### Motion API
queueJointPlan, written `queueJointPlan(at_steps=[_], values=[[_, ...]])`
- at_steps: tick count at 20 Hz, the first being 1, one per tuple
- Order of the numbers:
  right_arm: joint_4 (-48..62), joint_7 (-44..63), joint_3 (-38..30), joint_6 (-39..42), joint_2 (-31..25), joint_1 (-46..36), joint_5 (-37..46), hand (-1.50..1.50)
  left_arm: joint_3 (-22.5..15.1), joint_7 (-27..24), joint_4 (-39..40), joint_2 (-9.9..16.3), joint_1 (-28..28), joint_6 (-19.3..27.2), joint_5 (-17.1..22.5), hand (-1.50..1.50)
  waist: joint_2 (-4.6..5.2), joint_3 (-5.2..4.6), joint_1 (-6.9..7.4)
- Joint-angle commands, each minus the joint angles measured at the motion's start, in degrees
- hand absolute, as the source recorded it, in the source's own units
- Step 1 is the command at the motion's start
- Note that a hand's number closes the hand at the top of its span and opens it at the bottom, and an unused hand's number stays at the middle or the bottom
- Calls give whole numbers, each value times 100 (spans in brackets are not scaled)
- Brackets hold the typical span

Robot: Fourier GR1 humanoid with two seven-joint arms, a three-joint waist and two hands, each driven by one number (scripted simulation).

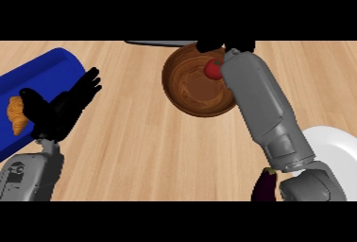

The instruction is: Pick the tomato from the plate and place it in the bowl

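The red tomato (213, 69) lies inside the brown wooden bowl (191, 90), against its right inner wall and next to my right wrist. My right hand (233, 46) reaches over the bowl's far rim at the top of the view. It is open, nothing shows between its fingers, and the view's top edge partly cuts it off. The tomato sits below the hand, apart from the fingers. The white plate (338, 151) lies at the right edge, partly hidden by my right forearm. My left hand (59, 108) rests open at the left, fingers up.
A blue plate (35, 75) at the left holds a croissant (17, 115), just behind my left hand. A dark purple eggplant (263, 185) lies beside the white plate near my right elbow. A thin dark grey edge (157, 43) shows behind the bowl.
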Motion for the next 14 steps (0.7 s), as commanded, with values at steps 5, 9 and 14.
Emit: queueJointPlan(at_steps=[5,9,14], values=[[739,-1580,-553,-1064,-195,-69,-416,-150,-54,35,-51,-85,40,72,-63,0,-11,0,16],[1114,-1481,-513,-1713,-258,-471,-148,-150,-16,92,-53,-23,89,-21,2,0,-21,-5,69],[1321,-1815,-668,-2414,-421,-286,-180,-150,99,143,-52,69,42,27,-26,0,-79,-4,-124]])
